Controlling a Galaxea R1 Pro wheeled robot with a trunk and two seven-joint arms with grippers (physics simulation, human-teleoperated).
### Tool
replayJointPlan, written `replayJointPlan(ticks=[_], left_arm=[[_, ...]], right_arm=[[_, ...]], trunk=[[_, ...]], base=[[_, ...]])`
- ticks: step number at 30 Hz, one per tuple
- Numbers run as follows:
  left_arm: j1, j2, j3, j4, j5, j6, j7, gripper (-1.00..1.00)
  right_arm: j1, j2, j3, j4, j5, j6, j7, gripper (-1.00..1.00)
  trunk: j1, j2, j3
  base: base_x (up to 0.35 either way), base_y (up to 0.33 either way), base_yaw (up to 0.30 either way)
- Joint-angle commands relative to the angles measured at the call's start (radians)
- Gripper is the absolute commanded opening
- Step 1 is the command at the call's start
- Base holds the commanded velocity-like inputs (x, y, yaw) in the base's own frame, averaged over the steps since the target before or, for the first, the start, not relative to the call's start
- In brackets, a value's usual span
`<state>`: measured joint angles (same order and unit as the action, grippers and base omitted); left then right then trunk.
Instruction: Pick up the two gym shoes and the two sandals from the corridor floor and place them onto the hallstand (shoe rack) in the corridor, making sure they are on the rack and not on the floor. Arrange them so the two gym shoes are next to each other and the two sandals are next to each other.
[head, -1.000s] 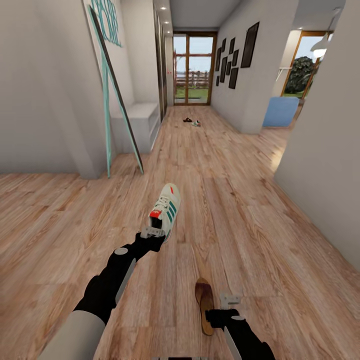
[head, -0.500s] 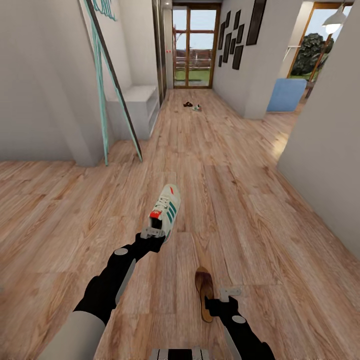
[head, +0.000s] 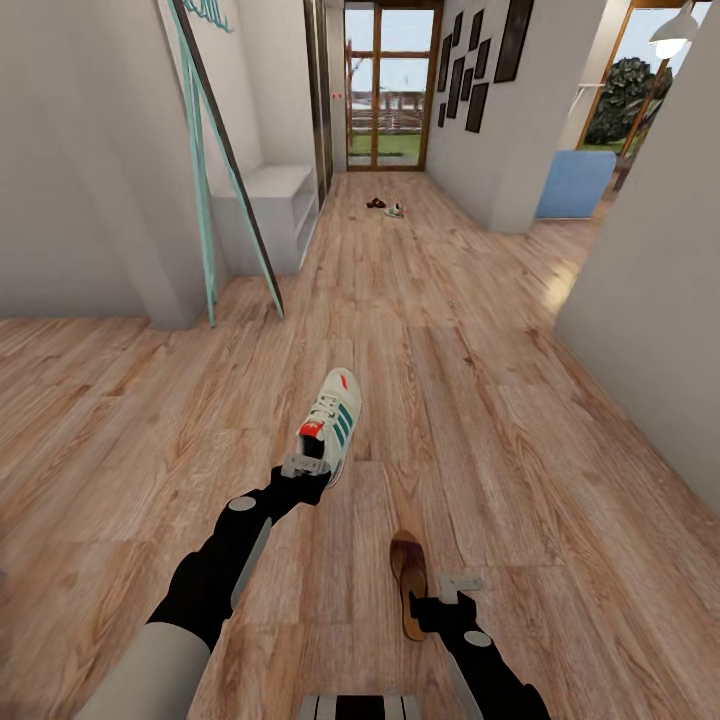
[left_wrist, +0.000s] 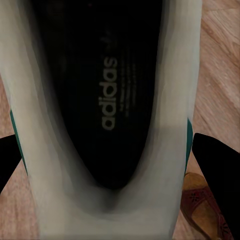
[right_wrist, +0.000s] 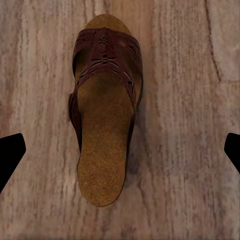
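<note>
A cream gym shoe (head: 335, 415) with green stripes and a red heel hangs over the corridor floor (head: 520, 420). My left gripper (head: 303, 468) is shut on its heel. The left wrist view looks into that gym shoe's dark insole (left_wrist: 115, 100), which sits tight between the fingers of the left gripper (left_wrist: 112, 157). A brown sandal (head: 408, 590) lies flat on the planks beside my right gripper (head: 447, 600). In the right wrist view the sandal (right_wrist: 105, 125) is well clear of the right gripper (right_wrist: 120, 150), which is open. Far down the corridor lie the other gym shoe (head: 396, 210) and sandal (head: 375, 204). The hallstand is in view.
The hallstand, a pale low shelf bench (head: 275, 210), stands against the left wall, and a teal-edged frame (head: 215, 170) leans in front of it. A wall corner (head: 640, 300) juts in at the right. Glass doors (head: 385, 85) close the corridor's far end, and a blue box (head: 575, 185) sits in the right-hand opening.
The whole picture has shifted, so the camera moved: the corridor's far end sits higher and my base shows at the bottom. The left gripper has kept its hold on the shoe.
</note>
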<state>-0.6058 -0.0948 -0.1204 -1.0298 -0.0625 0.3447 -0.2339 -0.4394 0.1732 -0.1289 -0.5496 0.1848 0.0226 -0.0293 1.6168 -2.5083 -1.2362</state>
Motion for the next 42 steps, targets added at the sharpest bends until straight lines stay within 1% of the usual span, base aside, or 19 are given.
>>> replayJointPlan(ticks=[1, 10, 21, 37, 39, 40, 42], left_arm=[[0.000, 0.000, 0.002, -0.001, -0.006, 0.005, -0.005, -1.00], [0.001, 0.000, 0.002, 0.001, -0.006, 0.004, -0.004, -1.00], [0.001, 0.000, 0.004, 0.006, -0.006, 0.003, -0.004, -1.00], [0.001, -0.001, -0.001, -0.002, -0.005, -0.001, -0.007, -1.00], [0.001, -0.002, -0.001, -0.002, -0.005, -0.001, -0.015, -1.00], [0.001, -0.002, -0.001, -0.010, -0.005, -0.001, -0.035, -1.00], [0.001, -0.002, -0.001, -0.023, -0.005, 0.001, -0.046, -1.00]], right_arm=[[0.000, 0.001, -0.006, -0.001, 0.010, 0.002, 0.000, 1.00], [-0.001, 0.001, -0.005, -0.001, 0.010, 0.003, 0.001, 1.00], [0.001, 0.001, -0.006, -0.001, 0.010, 0.003, 0.002, 1.00], [0.001, 0.001, -0.006, -0.001, 0.010, 0.003, 0.002, 1.00], [0.001, 0.001, -0.006, -0.001, 0.010, 0.003, 0.002, 1.00], [0.001, 0.001, -0.006, -0.001, 0.010, 0.003, 0.002, 1.00], [0.001, 0.001, -0.006, -0.001, 0.010, 0.003, 0.002, 1.00]], trunk=[[0.000, 0.000, -0.001], [0.000, 0.000, -0.001], [0.000, 0.000, -0.001], [0.000, 0.000, -0.001], [0.000, 0.000, -0.001], [0.000, -0.001, -0.005], [0.001, -0.001, -0.012]], base=[[0.000, 0.000, 0.000], [0.122, 0.000, 0.000], [0.059, 0.000, 0.000], [0.012, 0.000, 0.000], [0.000, 0.000, 0.000], [0.000, 0.000, 0.000], [0.000, 0.000, 0.000]])
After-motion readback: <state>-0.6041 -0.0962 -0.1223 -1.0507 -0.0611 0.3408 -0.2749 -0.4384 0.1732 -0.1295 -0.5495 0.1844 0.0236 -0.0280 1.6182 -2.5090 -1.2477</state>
